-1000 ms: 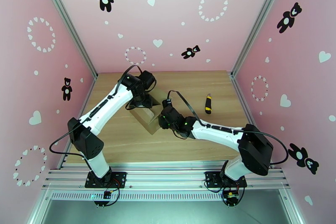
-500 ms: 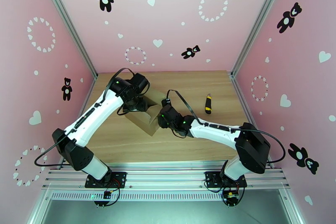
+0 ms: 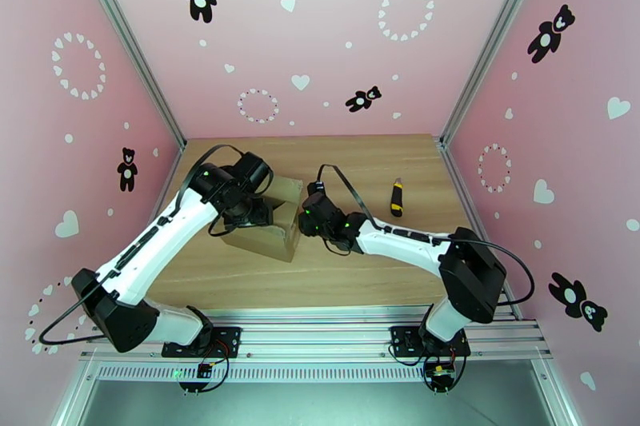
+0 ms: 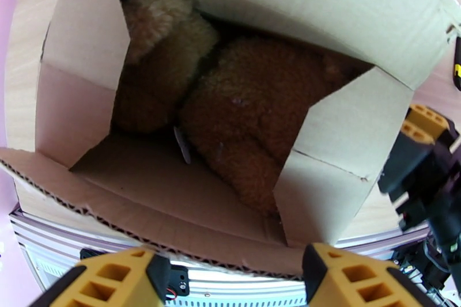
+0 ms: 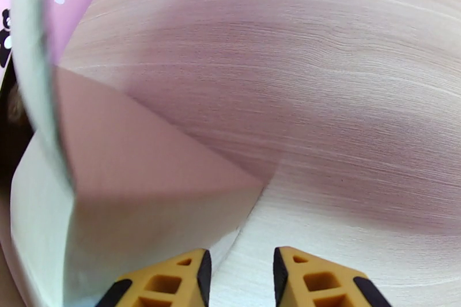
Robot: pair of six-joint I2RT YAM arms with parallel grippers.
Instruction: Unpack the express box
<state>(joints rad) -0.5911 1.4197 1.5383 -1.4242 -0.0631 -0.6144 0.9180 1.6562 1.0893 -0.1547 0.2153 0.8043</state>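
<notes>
My left gripper hung wide apart over the express box, left of middle on the tabletop. Its brown flaps stood open. Flaps hid part of the fuzzy toy inside. My right gripper was slightly apart, holding nothing.

Plush toy inside express box

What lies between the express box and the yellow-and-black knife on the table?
In the top external view, the right gripper lies between the express box and the knife, close beside the box. The remaining stretch is bare table.
</notes>
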